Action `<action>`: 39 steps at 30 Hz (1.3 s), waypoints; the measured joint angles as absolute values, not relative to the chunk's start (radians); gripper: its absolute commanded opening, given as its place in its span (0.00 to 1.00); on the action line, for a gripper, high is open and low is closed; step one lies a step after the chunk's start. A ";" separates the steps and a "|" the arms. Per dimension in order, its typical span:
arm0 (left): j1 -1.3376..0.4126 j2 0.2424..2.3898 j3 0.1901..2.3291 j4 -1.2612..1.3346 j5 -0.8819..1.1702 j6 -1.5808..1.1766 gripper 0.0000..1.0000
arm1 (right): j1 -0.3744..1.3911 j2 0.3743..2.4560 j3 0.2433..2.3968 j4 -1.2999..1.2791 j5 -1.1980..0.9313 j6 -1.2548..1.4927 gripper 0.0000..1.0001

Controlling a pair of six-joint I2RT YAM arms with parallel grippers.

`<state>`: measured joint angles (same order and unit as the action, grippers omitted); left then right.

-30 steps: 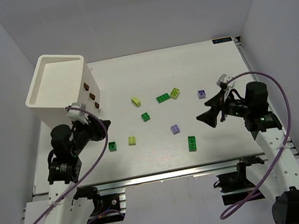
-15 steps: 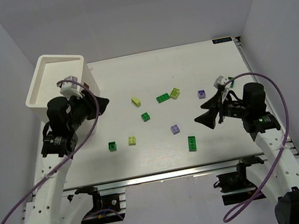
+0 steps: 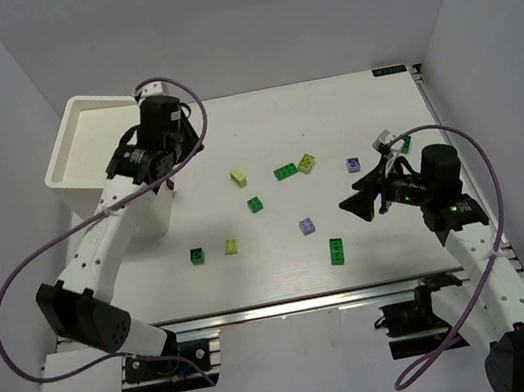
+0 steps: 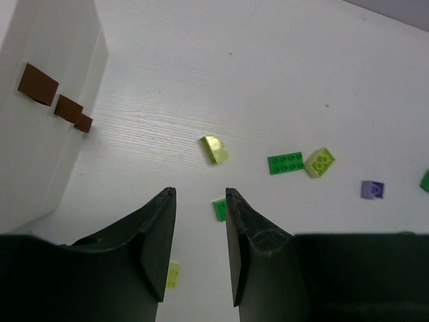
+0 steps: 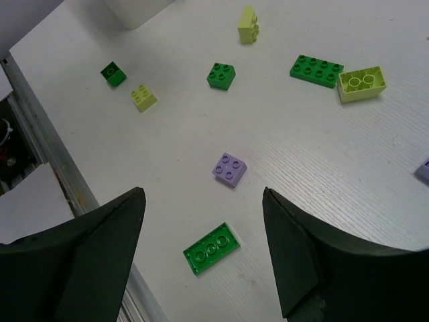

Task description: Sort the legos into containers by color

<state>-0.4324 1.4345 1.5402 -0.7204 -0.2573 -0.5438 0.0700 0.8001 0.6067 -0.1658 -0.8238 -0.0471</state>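
Observation:
The legos lie scattered on the white table: a yellow-green brick (image 3: 237, 177), a green plate (image 3: 285, 172), a yellow-green brick (image 3: 307, 162), lavender bricks (image 3: 353, 165) (image 3: 306, 226), dark green bricks (image 3: 255, 204) (image 3: 196, 255), a yellow-green brick (image 3: 231, 246) and a green plate (image 3: 337, 251). The cream-white box (image 3: 91, 150) stands at the far left, with brown knobs (image 4: 37, 84) on its right side. My left gripper (image 3: 189, 140) (image 4: 201, 194) hangs high beside the box's right side, jaws slightly apart and empty. My right gripper (image 3: 357, 205) (image 5: 202, 194) is wide open and empty above the green plate (image 5: 212, 248) and a lavender brick (image 5: 229, 168).
The table's right edge runs close behind my right arm. The front rail (image 3: 291, 302) borders the near edge. The box's recessed top (image 3: 99, 133) holds nothing that I can see. Grey walls enclose the table on three sides.
My left arm has swung up and away along the box's right side. My right gripper has barely moved.

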 measured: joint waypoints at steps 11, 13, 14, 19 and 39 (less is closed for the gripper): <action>-0.536 1.779 1.884 -1.014 -0.663 -0.591 0.47 | 0.088 0.800 0.607 -0.162 -0.773 -0.031 0.78; -0.546 1.842 1.959 -1.074 -0.738 -0.615 0.48 | 0.091 0.800 0.607 -0.161 -0.768 -0.029 0.78; -0.549 1.871 1.991 -1.103 -0.774 -0.625 0.48 | 0.093 0.800 0.607 -0.162 -0.766 -0.029 0.78; -0.562 1.959 2.027 -1.183 -0.903 -0.654 0.53 | 0.097 0.799 0.607 -0.161 -0.762 -0.028 0.78; -0.570 2.055 2.031 -1.311 -1.166 -0.759 0.70 | 0.120 0.799 0.607 -0.162 -0.749 -0.028 0.79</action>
